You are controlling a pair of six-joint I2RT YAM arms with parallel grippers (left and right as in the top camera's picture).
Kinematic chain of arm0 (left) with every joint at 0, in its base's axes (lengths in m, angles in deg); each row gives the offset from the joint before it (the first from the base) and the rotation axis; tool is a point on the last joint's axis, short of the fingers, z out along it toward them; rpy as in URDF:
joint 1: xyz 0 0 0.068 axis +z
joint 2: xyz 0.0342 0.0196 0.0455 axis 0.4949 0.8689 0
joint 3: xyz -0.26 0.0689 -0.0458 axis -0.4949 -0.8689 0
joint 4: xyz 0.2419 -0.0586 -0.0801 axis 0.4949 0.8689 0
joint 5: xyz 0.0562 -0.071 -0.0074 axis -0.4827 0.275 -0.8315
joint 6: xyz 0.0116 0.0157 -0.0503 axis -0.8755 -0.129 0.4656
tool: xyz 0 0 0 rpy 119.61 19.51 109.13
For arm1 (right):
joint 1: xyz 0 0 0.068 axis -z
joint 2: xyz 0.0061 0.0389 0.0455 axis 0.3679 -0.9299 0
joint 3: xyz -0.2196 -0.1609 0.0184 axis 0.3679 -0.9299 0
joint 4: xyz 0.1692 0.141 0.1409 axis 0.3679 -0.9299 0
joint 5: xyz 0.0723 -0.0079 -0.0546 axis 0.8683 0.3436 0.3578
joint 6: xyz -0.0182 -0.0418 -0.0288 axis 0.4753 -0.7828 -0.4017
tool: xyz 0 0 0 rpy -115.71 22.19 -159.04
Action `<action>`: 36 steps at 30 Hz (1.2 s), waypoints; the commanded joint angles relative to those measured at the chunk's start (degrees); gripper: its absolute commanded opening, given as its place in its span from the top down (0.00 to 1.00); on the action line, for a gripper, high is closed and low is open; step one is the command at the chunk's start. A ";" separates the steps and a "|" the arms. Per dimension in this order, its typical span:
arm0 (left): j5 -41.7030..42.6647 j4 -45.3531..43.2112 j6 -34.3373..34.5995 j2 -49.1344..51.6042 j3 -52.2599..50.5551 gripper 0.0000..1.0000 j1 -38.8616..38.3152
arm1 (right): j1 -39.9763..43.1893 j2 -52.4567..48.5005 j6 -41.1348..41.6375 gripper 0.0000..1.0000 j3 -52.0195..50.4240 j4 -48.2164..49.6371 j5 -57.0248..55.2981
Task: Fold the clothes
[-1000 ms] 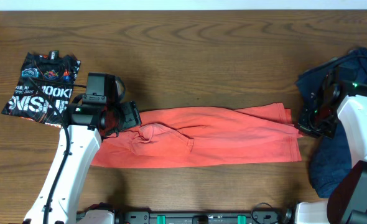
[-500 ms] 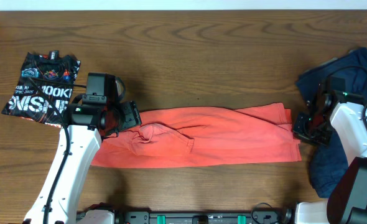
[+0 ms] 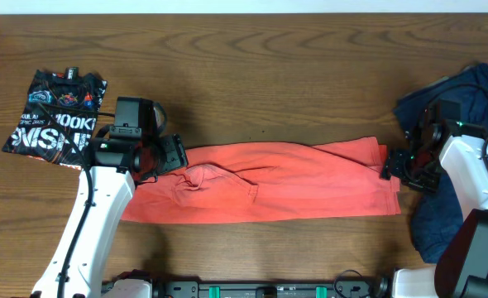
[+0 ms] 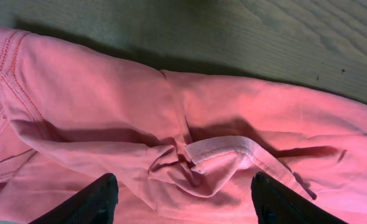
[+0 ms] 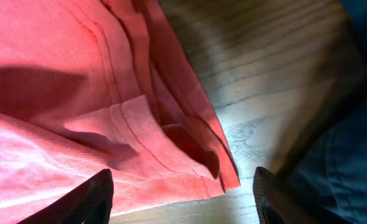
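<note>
Coral-red cotton T-shirt folded lengthwise into a long band on the brown wooden table, stretched from left gripper to right gripper. Left gripper released, fingers spread wide, poised over a rumpled sleeve seam directly beneath, nothing grasped. Right gripper likewise released, fingers apart above the layered hem corner, cloth below and unpinched. Just behind and outboard of the right gripper, plain navy-blue garment in a loose heap, unfolded. Well out to the far side of the left gripper, small black graphic-print tee lying flat as a compact rectangle, seemingly finished. Judged roughly partway: long folds on the red shirt done, though wrinkled near the left gripper. Crosswise folds to bring the band into a compact packet yet to do, then the whole navy piece.
</note>
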 commanded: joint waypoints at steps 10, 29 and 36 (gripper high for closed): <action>-0.31 0.17 -0.17 -0.50 0.59 0.29 0.20 | -0.13 -10.47 -2.25 0.27 0.44 3.67 0.57; -0.31 -0.07 -0.15 -0.50 0.59 0.29 0.20 | -0.17 -13.75 -4.11 0.99 0.46 5.18 5.73; -0.28 -0.46 -0.17 -0.52 0.68 0.29 0.20 | 1.25 -13.60 -3.61 0.99 3.13 4.81 4.57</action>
